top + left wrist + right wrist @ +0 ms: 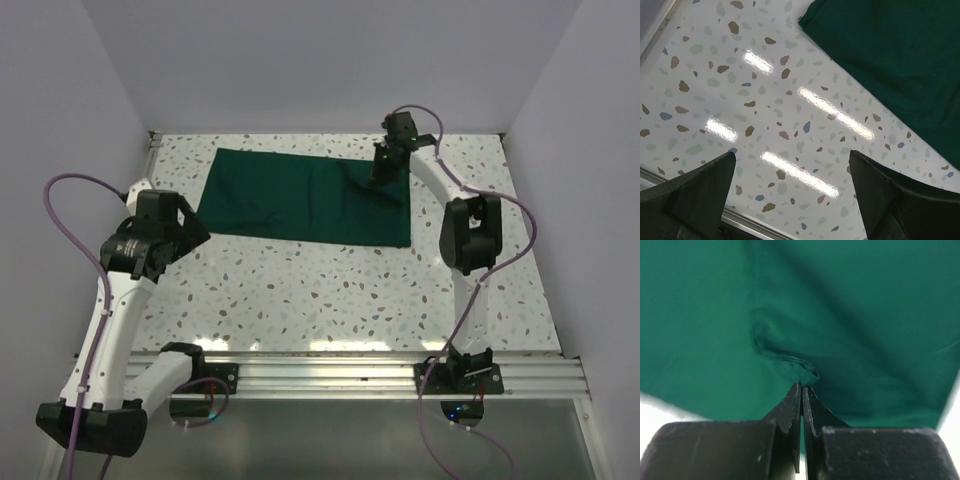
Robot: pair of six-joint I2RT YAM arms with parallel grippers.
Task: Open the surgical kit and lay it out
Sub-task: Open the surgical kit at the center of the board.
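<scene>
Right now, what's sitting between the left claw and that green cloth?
Nothing but bare speckled tabletop: the left wrist view shows only it between the open left gripper and the green cloth. The overhead view agrees.

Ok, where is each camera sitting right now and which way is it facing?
Top external: fixed above and behind the bases, looking down on the table and cloth; the left arm and right arm show.
Left wrist: on the left arm, facing down at bare table and a cloth corner; the left gripper, open, frames the bottom.
Right wrist: on the right arm, close over the cloth; the right gripper is shut on a pinched fold.
Shared: the cloth is in all three.
</scene>
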